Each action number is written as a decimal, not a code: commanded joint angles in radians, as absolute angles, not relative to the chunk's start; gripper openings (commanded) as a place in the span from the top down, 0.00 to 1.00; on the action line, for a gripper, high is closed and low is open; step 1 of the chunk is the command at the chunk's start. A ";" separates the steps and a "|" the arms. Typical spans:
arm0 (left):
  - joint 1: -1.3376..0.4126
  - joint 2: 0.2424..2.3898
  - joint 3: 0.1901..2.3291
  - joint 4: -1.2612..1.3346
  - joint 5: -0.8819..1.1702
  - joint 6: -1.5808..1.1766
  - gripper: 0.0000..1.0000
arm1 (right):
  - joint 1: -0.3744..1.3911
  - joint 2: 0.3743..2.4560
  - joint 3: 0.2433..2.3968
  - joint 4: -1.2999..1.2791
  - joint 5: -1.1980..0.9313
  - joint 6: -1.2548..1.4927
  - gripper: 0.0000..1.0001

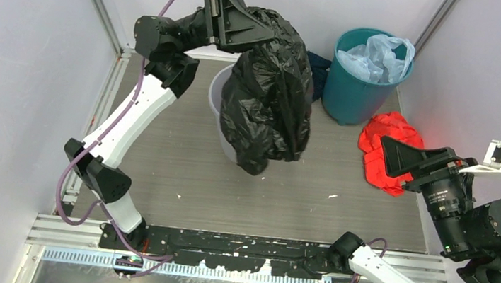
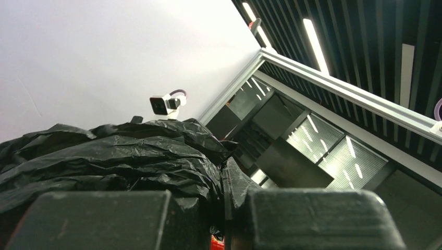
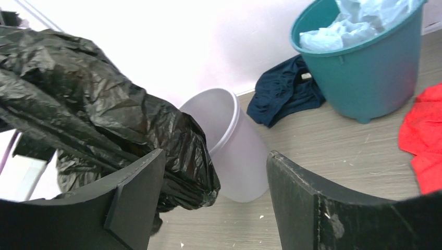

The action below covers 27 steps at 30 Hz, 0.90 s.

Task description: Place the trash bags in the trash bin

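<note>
The left jaws are clamped on the black trash bag (image 1: 270, 101), which hangs below them over the grey trash bin (image 3: 242, 156), while the right jaws stand apart.

The black bag (image 1: 270, 101), glossy and crinkled, hangs bunched in the air left of the teal bin (image 1: 353, 89), its lower end outside the grey bin (image 3: 240, 151). The grey bin stands upright, mouth open, left of the teal bin.

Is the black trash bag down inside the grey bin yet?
No, the black trash bag hangs from the left gripper, outside the open mouth of the grey bin.
</note>
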<state>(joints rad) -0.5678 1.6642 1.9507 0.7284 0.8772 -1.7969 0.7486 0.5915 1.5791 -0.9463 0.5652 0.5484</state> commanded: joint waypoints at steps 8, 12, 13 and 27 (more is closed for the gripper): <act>-0.572 1.692 2.031 0.853 0.944 -1.909 0.88 | 0.747 0.820 1.624 -0.792 0.241 0.487 0.30; -0.586 1.664 1.994 0.856 0.970 -1.905 0.87 | 0.747 0.886 1.652 -0.731 0.219 0.484 0.33; -0.589 1.654 1.983 0.856 0.975 -1.901 0.86 | 0.747 0.899 1.658 -0.712 0.217 0.488 0.34; -0.619 1.600 1.921 0.771 1.005 -1.813 0.85 | 0.747 1.043 1.681 -0.567 -0.046 0.542 0.43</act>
<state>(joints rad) -0.6071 1.6394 1.9049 0.7681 0.9916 -1.8462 0.7486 1.0348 1.6634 -0.6579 0.0978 0.5266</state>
